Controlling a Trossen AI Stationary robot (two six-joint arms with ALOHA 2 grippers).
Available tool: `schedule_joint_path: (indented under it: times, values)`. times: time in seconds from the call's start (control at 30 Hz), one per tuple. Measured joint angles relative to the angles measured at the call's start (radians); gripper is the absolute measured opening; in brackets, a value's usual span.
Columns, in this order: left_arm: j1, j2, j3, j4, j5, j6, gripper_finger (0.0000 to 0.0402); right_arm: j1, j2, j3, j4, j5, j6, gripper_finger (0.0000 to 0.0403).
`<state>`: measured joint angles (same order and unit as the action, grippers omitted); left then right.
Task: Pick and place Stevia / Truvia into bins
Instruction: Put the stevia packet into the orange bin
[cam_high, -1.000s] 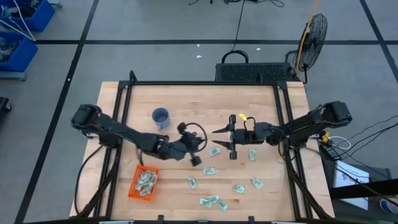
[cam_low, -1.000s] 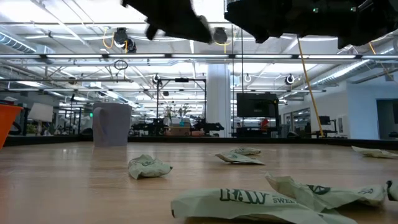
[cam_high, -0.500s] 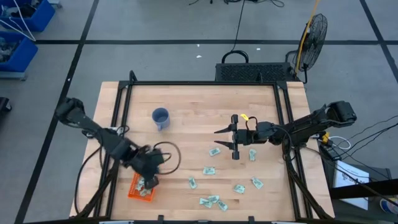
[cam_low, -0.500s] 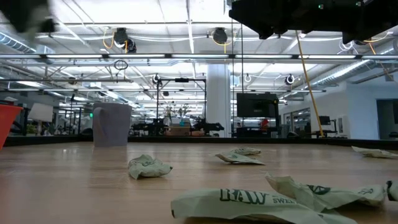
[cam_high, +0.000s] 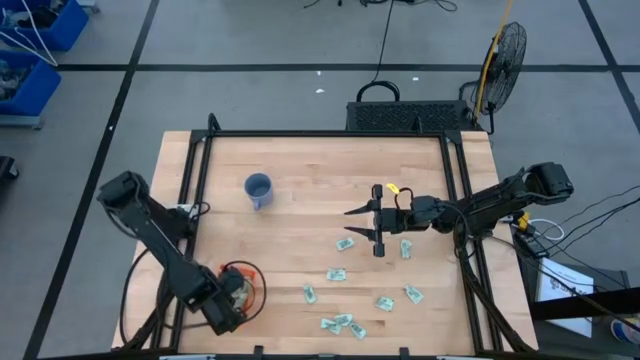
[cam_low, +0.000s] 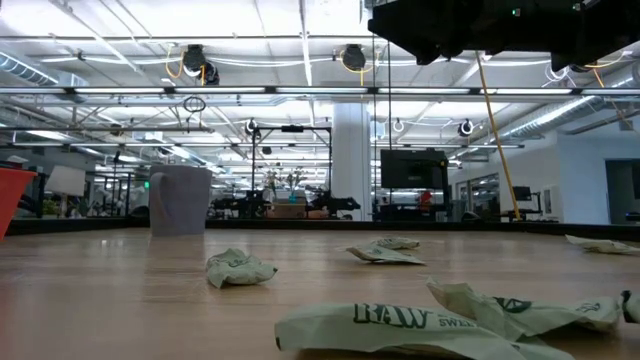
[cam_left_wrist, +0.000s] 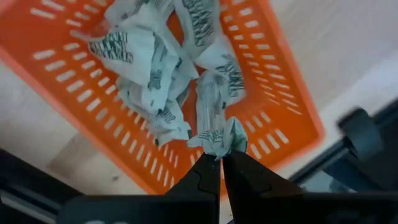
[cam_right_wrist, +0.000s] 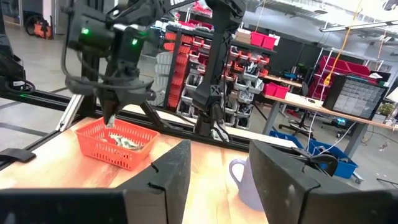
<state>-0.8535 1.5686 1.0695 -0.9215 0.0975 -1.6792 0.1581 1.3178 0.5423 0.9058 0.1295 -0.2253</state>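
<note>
My left tool (cam_left_wrist: 221, 163) is pressed together on the corner of one small pale green and white paper sachet (cam_left_wrist: 217, 138), which dangles directly over the shallow orange plastic basket with slotted sides (cam_left_wrist: 281, 107). In that basket a heap of crumpled sachets (cam_left_wrist: 163, 68) already lies; the one I hold hangs just above them, at the near wall. From above, this tool (cam_high: 232, 297) sits over the basket at the front left corner of the pale wooden surface (cam_high: 300, 160).

The paper looks featherlight, limp and creased, so I judge a pinch at an edge or corner suffices; it will flop rather than hold shape, and may cling to a pad when I let go.

My right tool (cam_high: 372, 228) waits, fingers spread, above the middle of the surface, over the loose sachets (cam_high: 340, 274) scattered across the front right area. A blue cup (cam_high: 258, 189) stands behind, apart from everything. Flat packets on wood will be harder to lift; a raised crease is the place to bite.
</note>
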Motion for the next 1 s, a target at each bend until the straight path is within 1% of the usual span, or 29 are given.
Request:
schedule_joint_path:
  times: [0.23, 0.43, 0.77, 0.87, 1.0]
  values:
    - [0.015, 0.048, 0.000, 0.006, 0.003, -0.007, 0.0020, 0.000, 0.000, 0.000, 0.001, 0.000, 0.000, 0.0157]
    - [0.036, 0.048, 0.000, 0.007, -0.001, -0.002, 0.0021, 0.000, 0.000, 0.000, 0.001, 0.000, 0.001, 0.0157]
    - [0.035, 0.048, 0.000, 0.007, -0.001, -0.003, 0.0023, 0.000, 0.000, 0.000, 0.000, 0.000, 0.003, 0.0157]
    - [0.035, 0.048, 0.000, 0.007, 0.004, -0.004, 0.0039, 0.000, 0.000, 0.000, -0.005, 0.000, 0.003, 0.0157]
    - [0.035, 0.048, 0.000, 0.007, 0.015, -0.003, 0.0088, 0.000, 0.000, 0.000, -0.006, 0.000, 0.003, 0.0157]
